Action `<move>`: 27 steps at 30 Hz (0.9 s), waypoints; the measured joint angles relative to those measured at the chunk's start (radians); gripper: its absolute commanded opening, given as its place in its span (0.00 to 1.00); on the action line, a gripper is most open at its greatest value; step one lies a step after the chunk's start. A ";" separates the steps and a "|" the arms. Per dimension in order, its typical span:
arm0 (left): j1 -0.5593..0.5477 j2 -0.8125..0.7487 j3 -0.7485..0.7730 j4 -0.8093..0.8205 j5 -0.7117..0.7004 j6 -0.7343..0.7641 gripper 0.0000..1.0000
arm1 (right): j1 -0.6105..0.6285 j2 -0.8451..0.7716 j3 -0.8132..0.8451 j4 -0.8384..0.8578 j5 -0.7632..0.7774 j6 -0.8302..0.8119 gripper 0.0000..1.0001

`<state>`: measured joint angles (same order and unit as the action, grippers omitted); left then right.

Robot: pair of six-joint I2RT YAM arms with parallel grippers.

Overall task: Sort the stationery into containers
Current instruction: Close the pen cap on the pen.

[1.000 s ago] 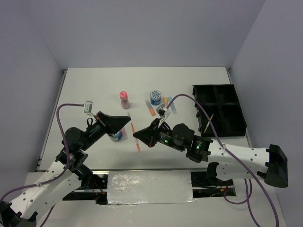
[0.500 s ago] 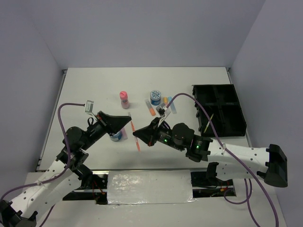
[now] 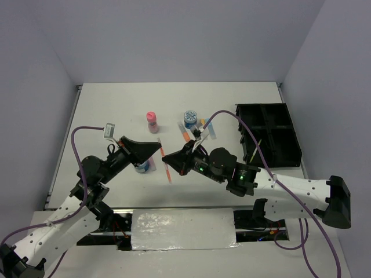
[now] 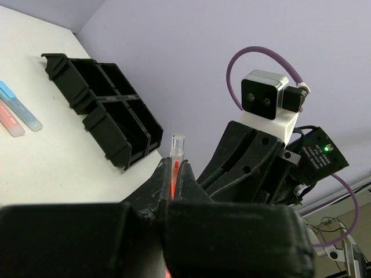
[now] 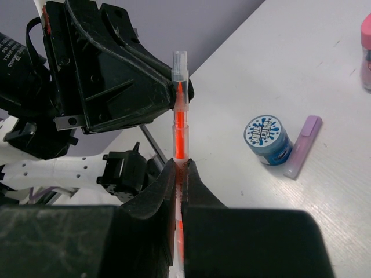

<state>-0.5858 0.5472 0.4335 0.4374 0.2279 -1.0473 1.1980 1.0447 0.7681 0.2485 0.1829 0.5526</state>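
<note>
A thin orange pen (image 3: 167,169) hangs above the table near its front, between my two arms. My left gripper (image 3: 159,147) is shut on the pen's capped upper end (image 4: 176,145). My right gripper (image 3: 164,157) is shut on the same pen (image 5: 180,124) lower down the barrel, facing the left one. The black organiser tray (image 3: 269,133) stands at the right, with a yellow pen (image 3: 257,150) in a near compartment. One blue-white tub (image 5: 268,139) and a purple marker (image 5: 303,146) lie under the left arm. The other tub (image 3: 190,119), pink bottle (image 3: 152,121) and orange marker (image 3: 184,134) sit mid-table.
A blue marker (image 3: 211,131) lies by the orange one, partly under the right arm's purple cable (image 3: 232,119). In the left wrist view the tray (image 4: 98,110) stands beyond the right arm. The table's side edges are close to the walls.
My right gripper has slid up and left along the orange pen, closer to the left gripper. The left arm has barely moved.
</note>
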 measured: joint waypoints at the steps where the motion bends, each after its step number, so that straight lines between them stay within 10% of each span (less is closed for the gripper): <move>1: 0.000 0.000 0.000 0.001 0.002 0.000 0.00 | 0.000 0.002 0.004 -0.003 0.002 -0.003 0.00; 27: -0.001 0.027 -0.022 0.093 0.052 0.083 0.00 | -0.019 -0.005 0.025 -0.042 -0.023 -0.058 0.00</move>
<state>-0.5865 0.5743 0.4114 0.5304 0.2798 -0.9642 1.1790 1.0393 0.7933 0.2062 0.1600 0.4946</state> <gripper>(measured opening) 0.041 0.039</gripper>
